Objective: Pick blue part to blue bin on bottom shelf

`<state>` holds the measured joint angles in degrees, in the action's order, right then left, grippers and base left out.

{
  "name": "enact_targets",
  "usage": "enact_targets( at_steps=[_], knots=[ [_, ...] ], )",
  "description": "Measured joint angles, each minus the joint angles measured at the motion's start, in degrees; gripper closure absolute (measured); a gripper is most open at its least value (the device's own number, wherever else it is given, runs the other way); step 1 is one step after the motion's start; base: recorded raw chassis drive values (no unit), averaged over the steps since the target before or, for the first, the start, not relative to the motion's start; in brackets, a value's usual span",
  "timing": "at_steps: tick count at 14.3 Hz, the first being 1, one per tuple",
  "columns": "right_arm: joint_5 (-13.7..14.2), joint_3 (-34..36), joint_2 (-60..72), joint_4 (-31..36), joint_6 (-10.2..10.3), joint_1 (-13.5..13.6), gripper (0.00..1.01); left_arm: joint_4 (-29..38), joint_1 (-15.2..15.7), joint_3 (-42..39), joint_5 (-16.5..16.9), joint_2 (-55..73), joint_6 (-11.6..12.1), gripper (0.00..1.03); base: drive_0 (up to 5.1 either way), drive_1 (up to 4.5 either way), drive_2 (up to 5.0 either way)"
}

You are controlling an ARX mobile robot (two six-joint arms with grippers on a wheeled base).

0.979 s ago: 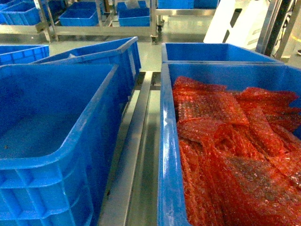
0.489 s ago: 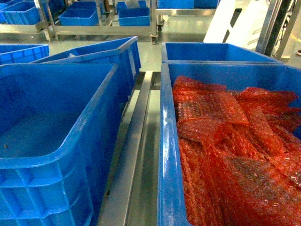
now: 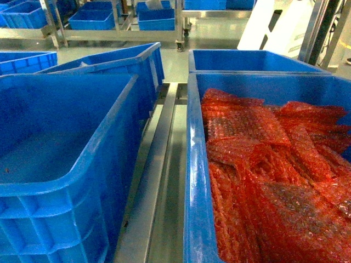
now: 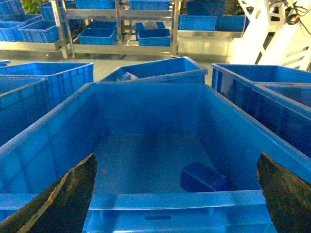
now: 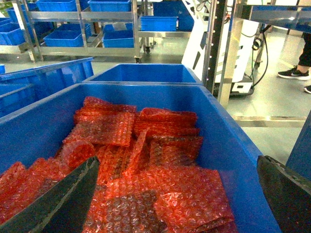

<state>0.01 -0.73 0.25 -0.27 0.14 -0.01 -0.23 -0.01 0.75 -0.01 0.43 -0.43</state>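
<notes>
Two grippers are seen, each only in its own wrist view, as a pair of dark fingers at the lower corners of the frame. The left gripper (image 4: 177, 194) is held wide apart and empty, its fingers (image 4: 63, 199) at 7 and 5 o'clock, poised above the near rim of the left blue bin (image 4: 48, 141) and aimed level-to-downward into it. One blue part (image 4: 203, 176) is counted: a small blocky piece lying flat on the floor of that bin, at about 5 o'clock from the bin's centre, close to the near wall and nearer the right wall; its long axis runs roughly from 10 o'clock to 4 o'clock, though which end leads cannot be told. The right gripper (image 5: 177, 194) is likewise spread wide and empty, its fingers (image 5: 68, 199) flanking the view over the right blue bin (image 5: 228, 141), which is heaped with many red bubble-wrap bags (image 5: 146, 160), too overlapped to count. In the head view, where neither gripper appears, the two near bins are separated by steel rails (image 3: 156, 164) running toward 12 o'clock, and three further blue bins are seen directly behind them. More blue bins are stored on a steel rack (image 4: 121, 29) at 12 o'clock, and a white machine (image 5: 204, 39) stands at 1 o'clock.
</notes>
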Motion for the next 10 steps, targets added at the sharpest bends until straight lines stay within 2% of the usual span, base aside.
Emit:
enact_targets(
  at_steps=[10],
  knots=[
    [0.00,0.00,0.00,0.02,0.00,0.00,0.03,0.00,0.00,0.00,0.00,0.00,0.02,0.05,0.0,0.00,0.0]
  ],
)
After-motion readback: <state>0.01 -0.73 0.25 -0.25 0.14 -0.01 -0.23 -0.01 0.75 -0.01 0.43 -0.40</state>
